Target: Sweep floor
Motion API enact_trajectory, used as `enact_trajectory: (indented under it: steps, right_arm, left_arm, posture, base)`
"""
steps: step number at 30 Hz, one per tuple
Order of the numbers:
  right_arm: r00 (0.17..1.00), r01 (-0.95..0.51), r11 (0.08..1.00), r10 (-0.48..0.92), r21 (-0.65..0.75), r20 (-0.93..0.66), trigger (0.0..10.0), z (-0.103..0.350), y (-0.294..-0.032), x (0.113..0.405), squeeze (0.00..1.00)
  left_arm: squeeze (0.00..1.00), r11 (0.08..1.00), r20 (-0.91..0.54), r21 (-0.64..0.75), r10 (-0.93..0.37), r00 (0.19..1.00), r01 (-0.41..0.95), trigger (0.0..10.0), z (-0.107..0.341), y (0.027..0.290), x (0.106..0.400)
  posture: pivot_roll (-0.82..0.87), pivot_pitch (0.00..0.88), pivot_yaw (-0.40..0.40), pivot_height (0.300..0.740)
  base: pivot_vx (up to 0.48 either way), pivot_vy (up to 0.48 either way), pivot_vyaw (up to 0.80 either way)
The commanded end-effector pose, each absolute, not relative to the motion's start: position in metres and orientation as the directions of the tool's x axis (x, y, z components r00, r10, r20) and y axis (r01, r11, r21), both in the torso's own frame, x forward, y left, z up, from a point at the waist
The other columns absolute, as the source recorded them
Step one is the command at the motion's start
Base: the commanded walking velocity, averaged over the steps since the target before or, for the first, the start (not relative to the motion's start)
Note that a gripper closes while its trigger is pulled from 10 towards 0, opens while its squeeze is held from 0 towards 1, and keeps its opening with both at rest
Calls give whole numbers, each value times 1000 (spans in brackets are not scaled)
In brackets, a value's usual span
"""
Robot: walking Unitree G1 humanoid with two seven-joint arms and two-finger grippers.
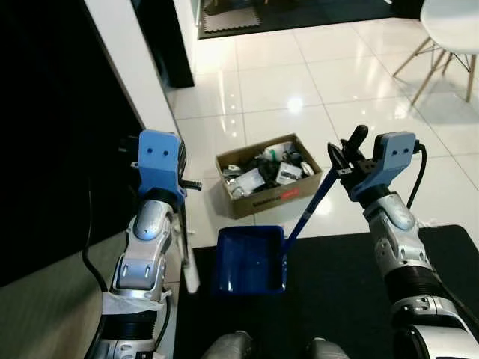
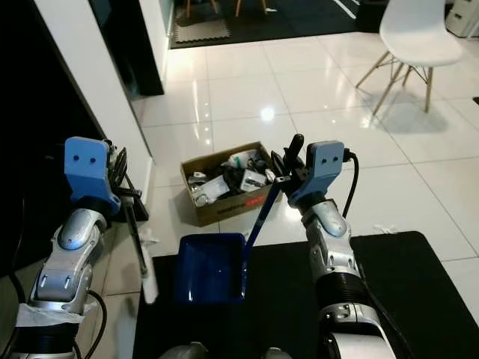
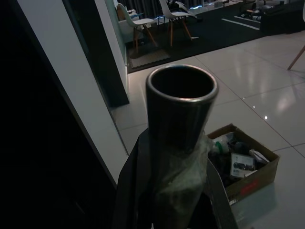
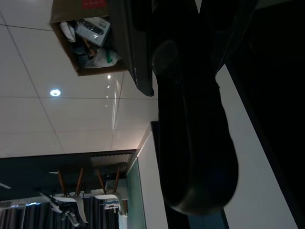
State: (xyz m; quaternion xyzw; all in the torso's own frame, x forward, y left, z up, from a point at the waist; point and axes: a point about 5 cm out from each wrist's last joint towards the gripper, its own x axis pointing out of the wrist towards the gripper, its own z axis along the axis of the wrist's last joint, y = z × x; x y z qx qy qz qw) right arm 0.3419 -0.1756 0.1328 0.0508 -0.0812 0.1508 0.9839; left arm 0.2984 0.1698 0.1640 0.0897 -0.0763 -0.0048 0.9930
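Both Grippers Clamped on Sweeping Tools

Firmly, the right gripper (image 2: pixel 288 168) is clamped on the black grip of the blue dustpan handle (image 2: pixel 262 209); below it, the dustpan (image 2: pixel 212 268) is rested on the dark mat (image 2: pixel 389 284). The broom pole (image 3: pixel 180 109) is pinched in the left gripper (image 1: pixel 182 179). Beyond both, a cardboard box (image 1: pixel 268 179) of clutter is seen on white tiles (image 1: pixel 277 82), a white chair (image 2: pixel 419 37) farther off.

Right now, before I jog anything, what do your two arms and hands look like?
Both arms are silver, jointed metal with ribbed black sections lower down. Each wrist carries a blue block housing with two small dark dots. The left hand and right hand have long black fingers. A black cable loops off the right wrist housing, and another black cable hangs beside the left arm.
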Motion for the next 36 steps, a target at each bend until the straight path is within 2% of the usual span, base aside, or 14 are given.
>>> enact_trajectory:
  steps: [1, 14, 36]
  right_arm:
    - [935, -310, 947, 288, 84, 209, 10000, 139, -174, 343, 0]
    - [937, -302, 950, 281, 78, 207, 10000, 139, -177, 342, 0]
    - [940, -293, 953, 273, 75, 203, 10000, 139, -181, 342, 0]
  left_arm:
    - [0, 982, 187, 191, -42, 982, 6, 10000, 170, 167, 298]
    - [0, 982, 179, 188, -60, 982, 25, 10000, 166, 161, 298]
    - [0, 982, 180, 183, -77, 981, 44, 10000, 166, 155, 298]
  posture:
    - [27, 24, 75, 740]
    - [22, 26, 76, 740]
    - [16, 26, 78, 740]
  base:
    - [0, 0, 0]
    - [0, 0, 0]
    - [447, 0, 0]
